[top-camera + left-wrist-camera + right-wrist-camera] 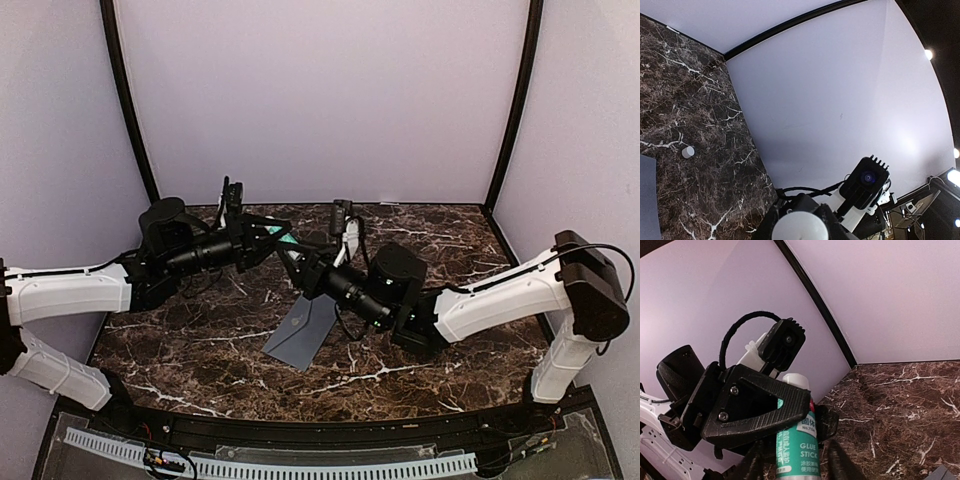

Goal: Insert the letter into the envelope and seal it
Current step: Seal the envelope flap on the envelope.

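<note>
**Glue stick held aloft between both grippers, behind the envelope**

The envelope (pixel 300 335), slate-grey, lies flat on the dark marble table (pixel 450 250) with its long side slanting. One end reaches under the right arm's wrist.

Above the envelope's far end and clear of the tabletop, the two arms meet tip to tip around a green-and-white glue stick (pixel 800 450). The left gripper (pixel 282 238) comes in from the envelope's left. Its black ribbed fingers are closed round the upper part of the stick, and the stick's white top pokes out beyond them. In the left wrist view that white round end sits between its fingers.

The right gripper (pixel 799 462) reaches in from the envelope's right. Its two dark fingers flank the stick's lower, labelled body, one close on each side. Whether they press on it cannot be told.

A small white cylinder (pixel 688 151) stands alone on the marble, apart from the envelope and toward the back wall.
</note>
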You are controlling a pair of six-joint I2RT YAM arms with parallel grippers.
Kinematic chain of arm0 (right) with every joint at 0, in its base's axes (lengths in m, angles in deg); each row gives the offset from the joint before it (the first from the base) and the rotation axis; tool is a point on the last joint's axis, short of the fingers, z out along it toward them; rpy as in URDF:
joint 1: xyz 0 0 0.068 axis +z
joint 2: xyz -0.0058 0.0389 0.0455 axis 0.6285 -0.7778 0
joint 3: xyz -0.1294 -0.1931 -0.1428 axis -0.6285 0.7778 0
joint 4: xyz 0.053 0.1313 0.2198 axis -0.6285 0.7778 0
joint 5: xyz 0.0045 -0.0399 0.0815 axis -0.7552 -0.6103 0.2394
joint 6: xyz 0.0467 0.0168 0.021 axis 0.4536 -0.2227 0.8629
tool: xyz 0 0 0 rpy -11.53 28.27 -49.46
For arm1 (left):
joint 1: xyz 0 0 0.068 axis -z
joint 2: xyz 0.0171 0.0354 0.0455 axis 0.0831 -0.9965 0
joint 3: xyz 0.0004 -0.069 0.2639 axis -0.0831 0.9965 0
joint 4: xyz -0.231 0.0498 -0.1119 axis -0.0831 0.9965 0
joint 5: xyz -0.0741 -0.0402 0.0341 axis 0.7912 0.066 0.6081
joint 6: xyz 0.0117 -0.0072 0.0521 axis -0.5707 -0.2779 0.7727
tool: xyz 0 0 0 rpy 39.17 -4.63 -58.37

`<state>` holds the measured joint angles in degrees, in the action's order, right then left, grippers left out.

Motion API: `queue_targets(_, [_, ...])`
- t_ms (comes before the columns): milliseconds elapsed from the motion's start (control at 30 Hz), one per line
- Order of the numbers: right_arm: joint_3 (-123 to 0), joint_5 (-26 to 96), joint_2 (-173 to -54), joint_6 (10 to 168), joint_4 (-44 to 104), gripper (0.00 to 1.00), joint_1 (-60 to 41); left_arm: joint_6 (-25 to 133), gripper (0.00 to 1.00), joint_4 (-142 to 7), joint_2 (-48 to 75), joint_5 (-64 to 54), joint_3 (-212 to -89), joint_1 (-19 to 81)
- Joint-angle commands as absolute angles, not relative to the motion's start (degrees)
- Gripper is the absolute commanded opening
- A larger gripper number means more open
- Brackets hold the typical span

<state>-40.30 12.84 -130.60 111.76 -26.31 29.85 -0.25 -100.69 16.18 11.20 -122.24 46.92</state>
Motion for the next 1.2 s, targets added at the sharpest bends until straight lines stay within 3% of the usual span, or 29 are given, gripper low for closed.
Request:
queue_targets(0, [-39.98, 11.57, -130.69, 111.11, -25.71, 0.52, 30.76, 1.53, 0.00, -102.40, 17.35, 9.78, -121.97, 46.80])
queue_targets(33, [-39.62, 11.37, -130.22, 111.19, -25.36, 0.63, 30.82, 2.63, 0.00, -101.91, 17.50, 9.55, -122.39, 46.66])
queue_targets(100, [-38.57, 10.52, -128.54, 111.16, -24.36, 0.71, 30.98, 4.96, 0.00, -99.92, 18.00, 8.64, -123.31, 45.87])
queue_targets(267, [-33.30, 7.16, -122.80, 112.15, -19.21, 0.71, 31.13, 15.92, 0.00, -88.89, 21.16, 5.11, -126.20, 41.32])
queue_targets(367, [-33.58, 6.06, -120.66, 113.14, -8.96, 0.63, 31.08, 21.82, 0.00, -80.38, 23.34, 4.02, -127.26, 37.71])
queue_targets(567, [-41.60, 9.10, -124.06, 120.46, 17.77, 0.36, 29.01, 35.37, 0.00, -65.15, 23.82, 5.76, -131.12, 31.58])
queue_targets(800, [-50.96, 18.50, -133.58, 124.30, 31.78, 0.12, 25.83, 47.54, 0.00, -58.62, 25.40, -2.02, -131.28, 30.95])
queue_targets(967, [-59.04, 20.55, -139.60, 124.63, 39.18, 0.03, 24.38, 50.18, 0.00, -59.48, 26.30, -4.25, -128.81, 30.79])
queue_targets(1167, [-64.95, 21.66, -144.76, 124.02, 43.79, 0.00, 23.17, 50.96, 0.00, -60.48, 26.65, -4.86, -126.85, 30.78])
